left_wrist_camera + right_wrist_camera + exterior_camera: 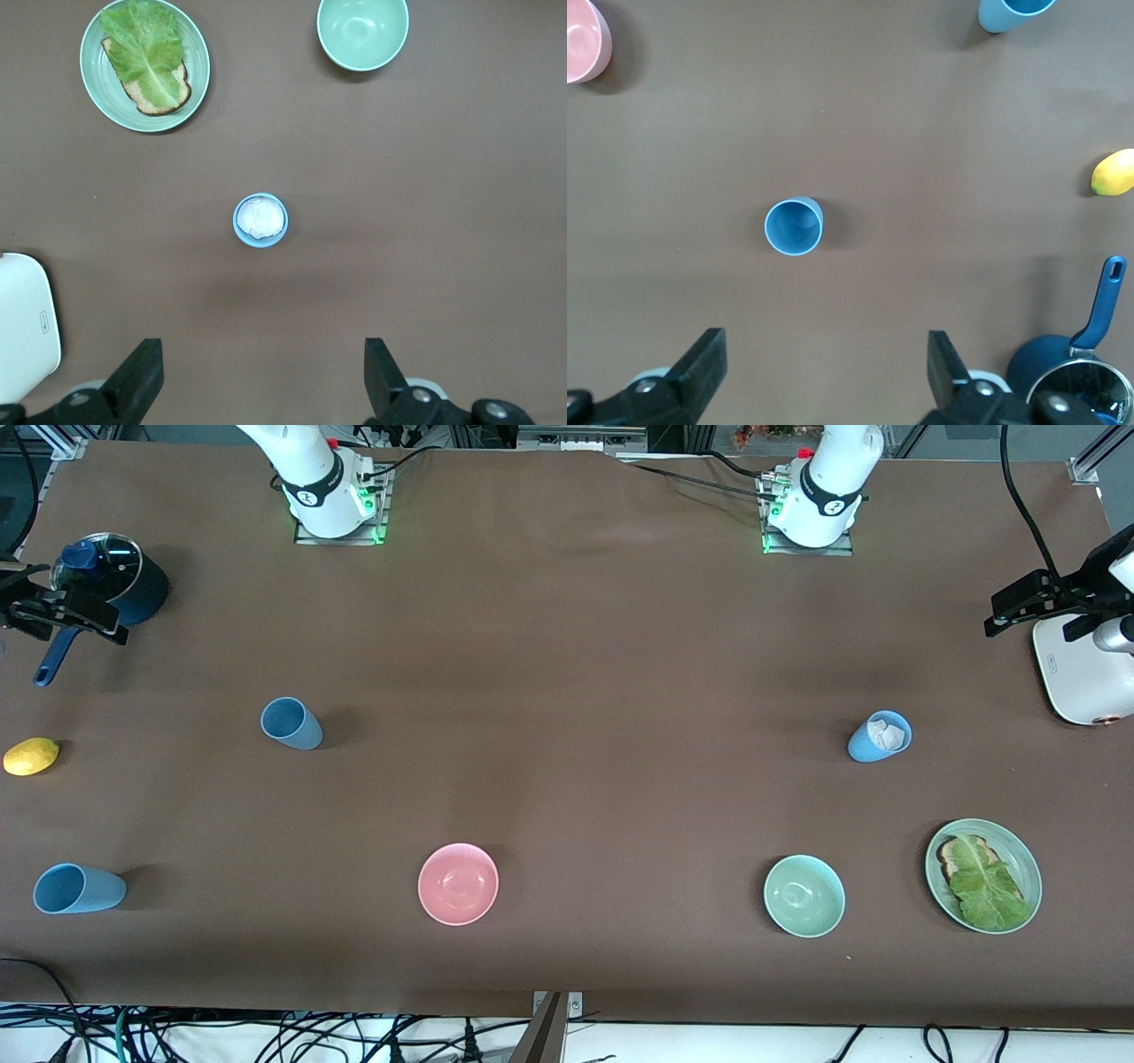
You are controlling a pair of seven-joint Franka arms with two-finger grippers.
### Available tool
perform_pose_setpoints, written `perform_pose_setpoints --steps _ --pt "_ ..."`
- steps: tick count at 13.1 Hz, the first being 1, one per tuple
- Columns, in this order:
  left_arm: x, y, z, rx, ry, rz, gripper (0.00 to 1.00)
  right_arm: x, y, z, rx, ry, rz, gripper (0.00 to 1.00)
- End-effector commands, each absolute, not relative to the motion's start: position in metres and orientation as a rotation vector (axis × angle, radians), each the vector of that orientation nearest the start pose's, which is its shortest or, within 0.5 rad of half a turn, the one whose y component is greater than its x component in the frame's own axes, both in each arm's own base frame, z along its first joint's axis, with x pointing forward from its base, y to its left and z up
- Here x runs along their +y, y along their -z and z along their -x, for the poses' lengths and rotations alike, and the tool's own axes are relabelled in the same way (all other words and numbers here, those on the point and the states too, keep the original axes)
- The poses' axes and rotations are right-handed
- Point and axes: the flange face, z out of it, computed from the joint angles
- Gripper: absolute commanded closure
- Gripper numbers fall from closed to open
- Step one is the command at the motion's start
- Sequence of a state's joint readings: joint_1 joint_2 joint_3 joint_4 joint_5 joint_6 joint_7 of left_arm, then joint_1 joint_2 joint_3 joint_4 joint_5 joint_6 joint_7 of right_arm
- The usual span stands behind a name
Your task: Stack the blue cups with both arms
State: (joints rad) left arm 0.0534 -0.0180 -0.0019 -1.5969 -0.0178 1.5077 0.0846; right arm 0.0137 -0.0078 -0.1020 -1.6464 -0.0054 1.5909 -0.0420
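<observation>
Three blue cups stand upright on the brown table. A dull blue cup point(291, 724) point(793, 227) stands toward the right arm's end. A sky blue cup point(78, 888) point(1010, 13) stands nearer the front camera at that same end. A third blue cup point(879, 737) point(260, 220), holding something white and crumpled, stands toward the left arm's end. My right gripper point(66, 615) point(826, 350) is open and empty, high over the table by the dull blue cup. My left gripper point(1036, 615) point(263, 359) is open and empty, high over the table by the third cup.
A dark blue long-handled pot point(115, 580) and a lemon point(31, 755) lie at the right arm's end. A pink bowl point(458, 883), a pale green bowl point(803, 895) and a plate point(1028, 868) with toast and lettuce sit near the front edge. A white appliance point(1085, 669) stands at the left arm's end.
</observation>
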Motion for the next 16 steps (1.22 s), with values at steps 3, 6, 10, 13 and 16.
perform_pose_setpoints --steps 3,6,10,13,16 --pt "0.026 -0.62 -0.54 0.046 -0.125 3.145 0.0 -0.05 -0.595 -0.548 0.086 -0.072 3.137 0.0" --pt "0.026 -0.62 -0.54 0.044 -0.125 3.145 0.0 -0.051 -0.595 -0.548 0.089 -0.065 3.134 0.0" --pt "0.025 -0.619 -0.541 0.041 -0.13 3.147 0.0 -0.05 -0.596 -0.548 0.087 -0.06 3.135 0.0" --pt "0.026 -0.609 -0.546 0.039 -0.154 3.153 0.0 -0.05 -0.596 -0.548 0.087 -0.06 3.135 0.0" --pt "0.022 -0.589 -0.557 0.042 -0.206 3.174 0.0 -0.05 -0.596 -0.547 0.089 -0.069 3.134 0.0"
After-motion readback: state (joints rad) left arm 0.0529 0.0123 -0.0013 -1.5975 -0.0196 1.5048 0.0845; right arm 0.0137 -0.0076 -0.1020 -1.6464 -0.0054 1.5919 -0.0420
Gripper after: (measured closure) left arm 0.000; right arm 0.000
